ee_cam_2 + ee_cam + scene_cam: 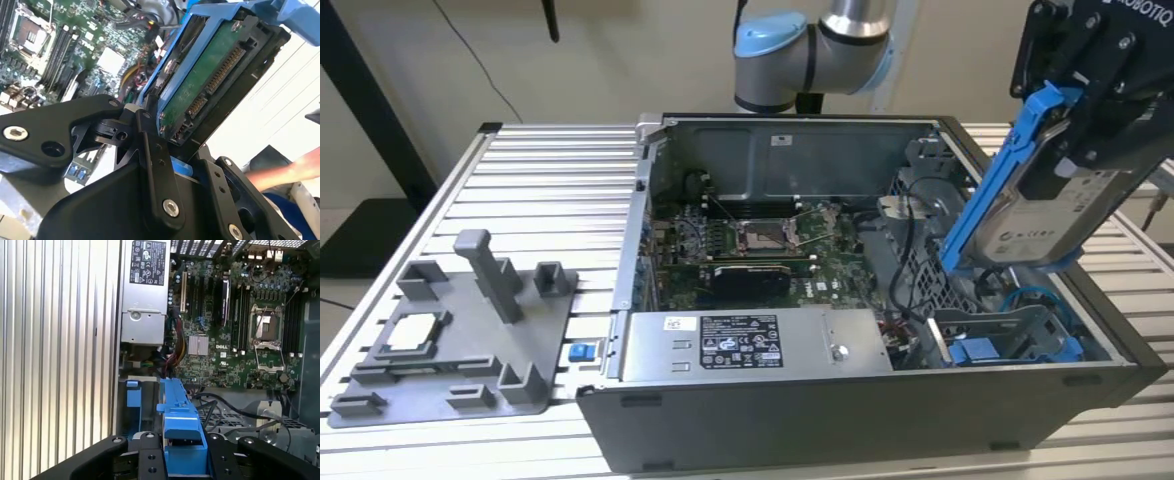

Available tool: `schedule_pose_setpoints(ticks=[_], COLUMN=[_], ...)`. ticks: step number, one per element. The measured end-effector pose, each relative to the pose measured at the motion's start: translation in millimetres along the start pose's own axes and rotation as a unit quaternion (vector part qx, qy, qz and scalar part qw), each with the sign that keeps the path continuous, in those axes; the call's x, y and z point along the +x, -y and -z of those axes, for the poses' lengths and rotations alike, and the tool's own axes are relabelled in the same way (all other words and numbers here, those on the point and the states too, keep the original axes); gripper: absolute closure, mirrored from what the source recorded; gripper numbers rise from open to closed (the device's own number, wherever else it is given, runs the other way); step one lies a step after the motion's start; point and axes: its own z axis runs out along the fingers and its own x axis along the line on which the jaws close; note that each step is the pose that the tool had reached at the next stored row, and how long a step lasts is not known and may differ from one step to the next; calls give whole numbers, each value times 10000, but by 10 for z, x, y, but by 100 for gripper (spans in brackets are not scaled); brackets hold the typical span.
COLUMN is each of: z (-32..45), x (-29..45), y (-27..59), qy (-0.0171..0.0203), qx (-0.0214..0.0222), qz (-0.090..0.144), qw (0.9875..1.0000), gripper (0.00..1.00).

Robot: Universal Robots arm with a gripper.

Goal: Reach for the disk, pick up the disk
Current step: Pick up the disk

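Black gripper (165,155) fingers are clamped on the disk (1034,200), which hangs tilted in the air above the open computer case (854,420), at the exterior view's right and over the blue drive bay (1001,345). In the second wrist view the disk (210,85) shows its green circuit board and connector. On the far left a grey fixture (454,340) rests on the ribbed metal table (547,180).

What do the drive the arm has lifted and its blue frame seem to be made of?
The disk body looks like dull silver-grey metal under a white label; in the second wrist view its underside is green circuit board. The carrier looks like moulded plastic, bright uniform blue.
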Motion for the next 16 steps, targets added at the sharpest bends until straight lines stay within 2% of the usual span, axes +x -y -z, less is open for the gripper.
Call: schedule_pose_setpoints(ticks=[4, 7, 10, 13, 15, 16], z=[-48, -73, -102, -128, -139, -146], x=[153, 230, 275, 283, 286, 287], y=[22, 22, 22, 22, 23, 24], qy=[0, -5, -12, -21, -44, -70], qx=[8, 34, 90, 155, 183, 185], qz=[1, 1, -19, -147, -219, -235], qw=[10000, 10000, 10000, 9998, 9996, 9995], gripper=[100, 100, 100, 100, 100, 100])
